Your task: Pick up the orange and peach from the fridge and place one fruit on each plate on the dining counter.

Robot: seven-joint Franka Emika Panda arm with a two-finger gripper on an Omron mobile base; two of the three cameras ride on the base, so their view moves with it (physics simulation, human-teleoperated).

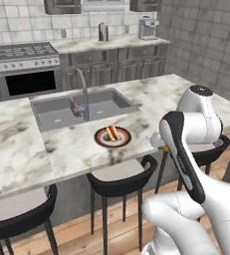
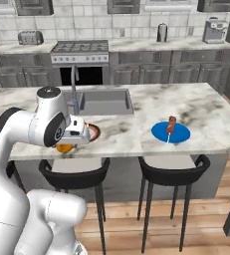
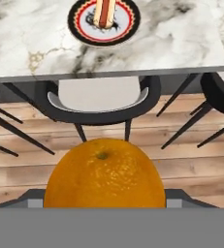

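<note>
Orange (image 3: pixel 104 173) sat clamped in your gripper (image 2: pixel 66 145) off the counter's (image 1: pixel 17 144) near edge — neither plate (image 1: pixel 112 137) held fruit, so you had both placings and the peach left.

Pale tiled wall (image 2: pixel 136 22) backs dark grey cabinets (image 2: pixel 151 72), a stove (image 2: pixel 81 50) with black oven, a toaster (image 2: pixel 29 37) and probably a coffee machine (image 2: pixel 213 30). Black stools (image 2: pixel 171 172) stand on wooden floor (image 2: pixel 186 224).

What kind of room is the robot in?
A kitchen, most likely: there's a stove against the tiled wall, a sink set in the marble dining counter, and stools tucked underneath.
</note>
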